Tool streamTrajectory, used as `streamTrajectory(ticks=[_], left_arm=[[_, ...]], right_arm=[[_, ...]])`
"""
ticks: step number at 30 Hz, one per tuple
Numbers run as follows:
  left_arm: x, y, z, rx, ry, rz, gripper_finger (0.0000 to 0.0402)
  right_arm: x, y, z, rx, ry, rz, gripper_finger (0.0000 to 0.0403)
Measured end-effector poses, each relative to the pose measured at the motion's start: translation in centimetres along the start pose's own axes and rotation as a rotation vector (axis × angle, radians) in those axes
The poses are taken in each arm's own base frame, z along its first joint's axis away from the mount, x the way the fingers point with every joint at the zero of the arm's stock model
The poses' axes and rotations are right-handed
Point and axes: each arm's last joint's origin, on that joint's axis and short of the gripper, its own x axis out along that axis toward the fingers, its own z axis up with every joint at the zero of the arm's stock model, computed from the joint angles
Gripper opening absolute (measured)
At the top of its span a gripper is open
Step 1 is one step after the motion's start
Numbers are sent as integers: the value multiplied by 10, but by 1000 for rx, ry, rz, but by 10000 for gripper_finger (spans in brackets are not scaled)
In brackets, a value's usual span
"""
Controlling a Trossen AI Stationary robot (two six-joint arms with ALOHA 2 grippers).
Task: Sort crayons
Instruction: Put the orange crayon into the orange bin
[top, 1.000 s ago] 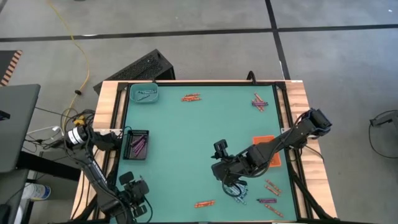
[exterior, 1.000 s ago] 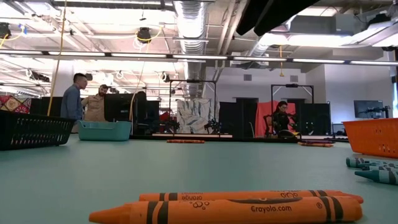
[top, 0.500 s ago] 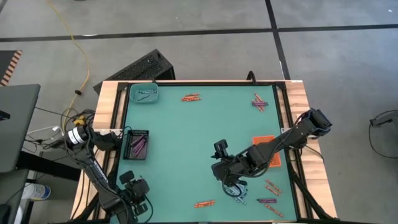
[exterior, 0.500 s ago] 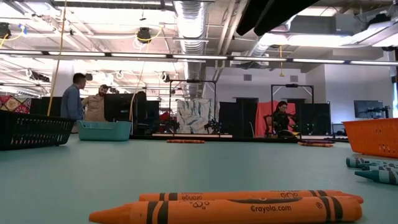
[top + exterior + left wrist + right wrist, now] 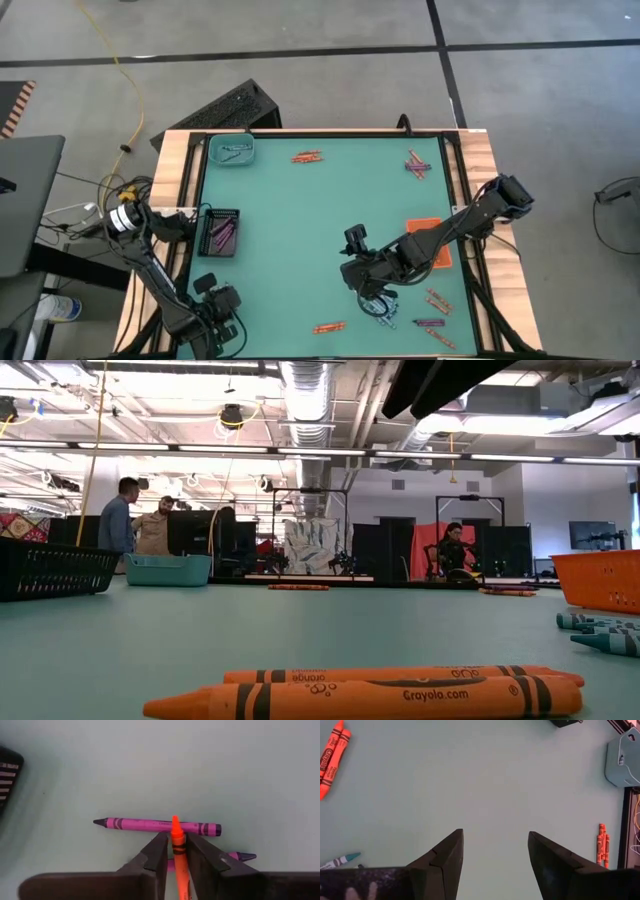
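Note:
At the table's near left corner my left gripper [image 5: 218, 318] points steeply down, closing on an orange crayon [image 5: 176, 845]. Right past its fingertips a purple crayon [image 5: 157, 825] lies flat on the green mat, and another purple one [image 5: 241, 855] lies beside it. My right gripper [image 5: 375, 298] hangs open above the mat at the near right, over some teal crayons [image 5: 382, 312], touching nothing. More crayons lie scattered: orange ones [image 5: 307, 157] at the far side, two orange ones [image 5: 329, 327] by the near edge, and a mixed bunch [image 5: 418, 165] at the far right. My left gripper is about to pinch the orange crayon between its two fingers [image 5: 159, 851], on the wrapped shaft just behind the tip [image 5: 175, 826]. The crayon lies along the fingers, its point sticking out past them in front of the purple crayon. Whether the tip touches the mat cannot be told.
A teal tray [image 5: 231, 150] stands at the far left corner and a black tray [image 5: 221, 232] with purple crayons at the left edge. An orange tray [image 5: 428, 243] sits under my right arm. More crayons [image 5: 437, 298] lie near the right front corner. The middle of the mat is bare.

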Motion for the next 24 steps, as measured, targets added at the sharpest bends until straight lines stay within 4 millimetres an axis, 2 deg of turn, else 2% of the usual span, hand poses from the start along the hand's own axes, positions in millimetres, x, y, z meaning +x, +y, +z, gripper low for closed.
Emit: streamTrajectory(ticks=[6,17,24], left_arm=[[0,-1,2,15,1,-5,9],[0,1,6,0,28,2,2],[-19,11,13,-18,4,-17,1]], right_arm=[[0,0,0,0,0,0,214],[0,0,0,1,0,-1,214],[0,0,-1,0,6,-1,214]])
